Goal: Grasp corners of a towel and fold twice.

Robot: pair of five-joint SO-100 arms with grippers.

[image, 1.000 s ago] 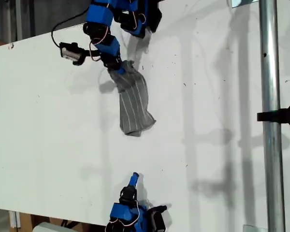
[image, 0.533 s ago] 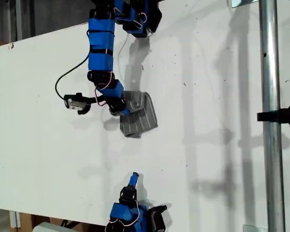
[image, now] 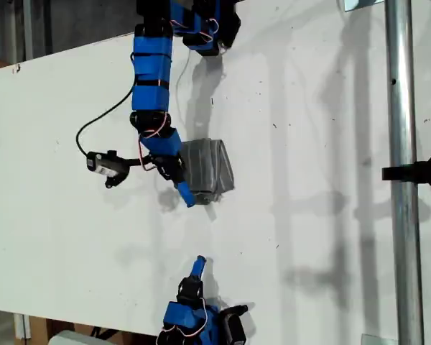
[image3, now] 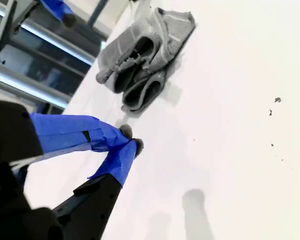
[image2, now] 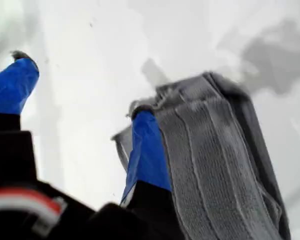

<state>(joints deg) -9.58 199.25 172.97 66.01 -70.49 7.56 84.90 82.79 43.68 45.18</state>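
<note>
My thin grey white-striped towel sits near the middle of the white tabletop, folded into a compact, fairly neat rectangle of layers. My first gripper is spread wide at the towel's edge — one blue taped finger lies against the cloth, apparently tucked under its top layer, while the other hangs clear over bare table, so nothing is clamped. My second gripper waits well apart at the bottom of the exterior view, tips pressed together on nothing. The risk as I see it — that tucked finger snags a layer on its way out and drags the stack open. The corners are buried in the folds too, so any next grab may catch several layers at once.
</note>
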